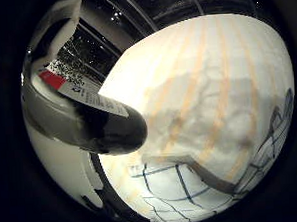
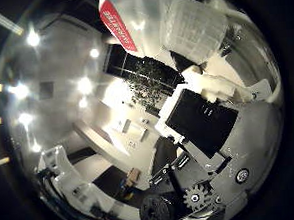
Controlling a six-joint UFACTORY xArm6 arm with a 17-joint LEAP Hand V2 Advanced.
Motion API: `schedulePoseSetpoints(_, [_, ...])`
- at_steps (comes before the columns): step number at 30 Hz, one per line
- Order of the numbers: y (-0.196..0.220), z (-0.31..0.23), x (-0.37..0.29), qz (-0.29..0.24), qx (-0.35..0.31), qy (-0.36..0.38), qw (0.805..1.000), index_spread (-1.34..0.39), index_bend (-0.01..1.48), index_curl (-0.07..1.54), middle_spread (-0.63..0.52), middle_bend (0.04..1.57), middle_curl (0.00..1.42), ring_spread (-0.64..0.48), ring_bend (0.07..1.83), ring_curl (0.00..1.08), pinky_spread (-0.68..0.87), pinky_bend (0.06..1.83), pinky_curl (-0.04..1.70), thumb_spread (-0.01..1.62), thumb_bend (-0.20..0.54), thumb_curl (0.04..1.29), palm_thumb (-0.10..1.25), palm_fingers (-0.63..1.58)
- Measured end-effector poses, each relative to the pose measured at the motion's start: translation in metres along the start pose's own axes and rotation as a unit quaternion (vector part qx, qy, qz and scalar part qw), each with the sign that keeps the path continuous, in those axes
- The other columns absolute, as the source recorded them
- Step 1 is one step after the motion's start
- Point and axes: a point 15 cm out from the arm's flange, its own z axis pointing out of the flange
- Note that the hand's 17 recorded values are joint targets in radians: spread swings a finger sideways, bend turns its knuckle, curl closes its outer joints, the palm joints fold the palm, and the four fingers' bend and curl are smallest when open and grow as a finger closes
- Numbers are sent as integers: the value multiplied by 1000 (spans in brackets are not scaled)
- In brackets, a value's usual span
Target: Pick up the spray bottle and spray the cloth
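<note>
The spray bottle (image 1: 84, 119) fills the side of the little finger view, close against the palm, with a red and white label and a dark rounded end. It hangs above the cloth (image 1: 208, 98), a crumpled white cloth with pale orange stripes. In the thumb side view the bottle's translucent body (image 2: 141, 20) and a ribbed white part (image 2: 192, 27) sit right by my hand (image 2: 203, 121). The hand's black and white fingers are curled against the bottle.
A white piece with thin blue grid lines (image 1: 182, 189) lies at the striped cloth's edge. Dark rails or bars (image 1: 148, 11) run beyond the cloth. The thumb side view looks out at a room with ceiling lights (image 2: 32, 38) and a white frame (image 2: 66, 175).
</note>
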Motion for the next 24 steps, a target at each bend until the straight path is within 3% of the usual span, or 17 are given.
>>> schedulePoseSetpoints(24, [11,15,32,23,-6,17,1000,-167,1149,732,-61,1361,590,-150,1471,576,-188,983,1332,780,-21,881,1021,1204])
